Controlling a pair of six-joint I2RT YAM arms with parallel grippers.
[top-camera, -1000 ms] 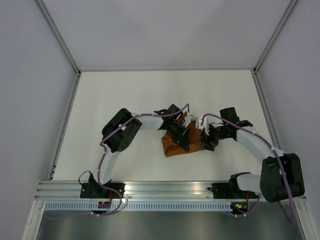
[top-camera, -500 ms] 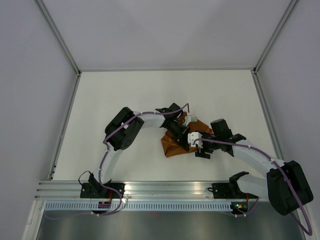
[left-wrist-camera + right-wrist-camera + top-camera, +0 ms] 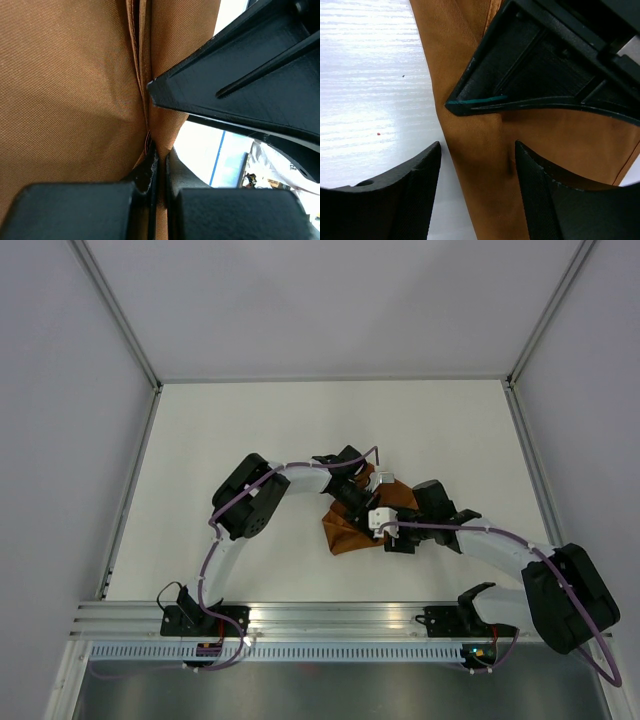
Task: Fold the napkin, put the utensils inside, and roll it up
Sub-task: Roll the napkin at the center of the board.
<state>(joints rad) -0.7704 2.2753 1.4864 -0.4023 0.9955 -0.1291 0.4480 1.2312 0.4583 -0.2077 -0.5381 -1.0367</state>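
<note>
Your left gripper (image 3: 159, 160) is pinched shut on the napkin (image 3: 343, 537), bunched near the middle of the counter (image 3: 240, 440). Your right gripper (image 3: 477, 147) stands open astride its edge; close squarely on cloth alone before drawing the fold.

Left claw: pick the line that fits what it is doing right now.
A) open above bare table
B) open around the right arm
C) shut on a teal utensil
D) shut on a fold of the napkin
D: in the left wrist view the left claw has its fingers pressed together, with the orange cloth of the napkin pinched between them.
</note>
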